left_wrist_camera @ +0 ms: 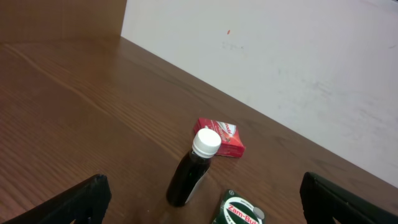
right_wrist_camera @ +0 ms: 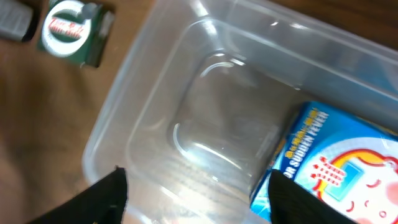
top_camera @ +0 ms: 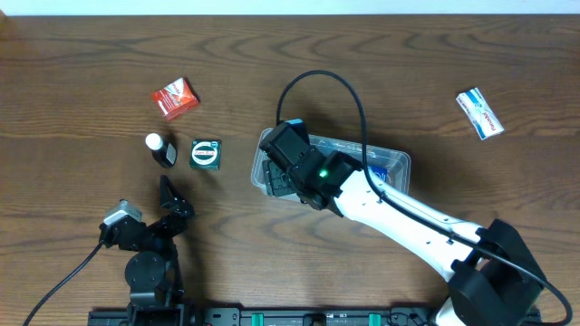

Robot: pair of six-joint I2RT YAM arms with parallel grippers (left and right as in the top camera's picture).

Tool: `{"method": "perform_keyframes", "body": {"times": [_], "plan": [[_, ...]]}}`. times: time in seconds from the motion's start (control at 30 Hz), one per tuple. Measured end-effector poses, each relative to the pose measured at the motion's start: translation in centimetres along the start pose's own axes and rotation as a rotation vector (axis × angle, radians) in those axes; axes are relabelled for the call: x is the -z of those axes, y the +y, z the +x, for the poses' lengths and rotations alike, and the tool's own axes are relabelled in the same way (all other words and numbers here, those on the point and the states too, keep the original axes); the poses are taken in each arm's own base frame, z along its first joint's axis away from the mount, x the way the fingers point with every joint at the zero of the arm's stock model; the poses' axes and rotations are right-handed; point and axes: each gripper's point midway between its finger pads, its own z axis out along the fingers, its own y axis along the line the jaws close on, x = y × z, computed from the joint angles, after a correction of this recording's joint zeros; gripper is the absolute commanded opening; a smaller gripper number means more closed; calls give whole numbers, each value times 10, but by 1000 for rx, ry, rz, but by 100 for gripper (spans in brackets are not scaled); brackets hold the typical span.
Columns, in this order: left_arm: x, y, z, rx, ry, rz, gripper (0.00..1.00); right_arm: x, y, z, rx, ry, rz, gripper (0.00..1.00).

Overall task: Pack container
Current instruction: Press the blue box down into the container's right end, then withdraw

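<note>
Clear container (top_camera: 400, 161) partly under arm (top_camera: 399, 213), blue box (right_wrist_camera: 336, 165) cropped

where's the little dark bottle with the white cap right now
Overhead view: the small dark bottle with a white cap sits left of the clear plastic container, right beside the green square box, with the red carton just beyond it.

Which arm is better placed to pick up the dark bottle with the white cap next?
Left, probably. The left end effector is open and faces the bottle, which stands just ahead of it. The right end effector hangs over the container, farther away.
</note>
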Motion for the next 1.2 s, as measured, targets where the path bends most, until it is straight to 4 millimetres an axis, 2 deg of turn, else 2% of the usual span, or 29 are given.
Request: {"method": "perform_keyframes", "body": {"times": [0.4, 0.57, 1.2], "plan": [[0, 0, 0, 0, 0, 0, 98, -54, -25, 21, -147, 57, 138, 41], [0, 0, 0, 0, 0, 0, 98, -58, -32, 20, -170, 60, 153, 37], [0, 0, 0, 0, 0, 0, 98, -63, -40, 30, -177, 101, 183, 35]]}}
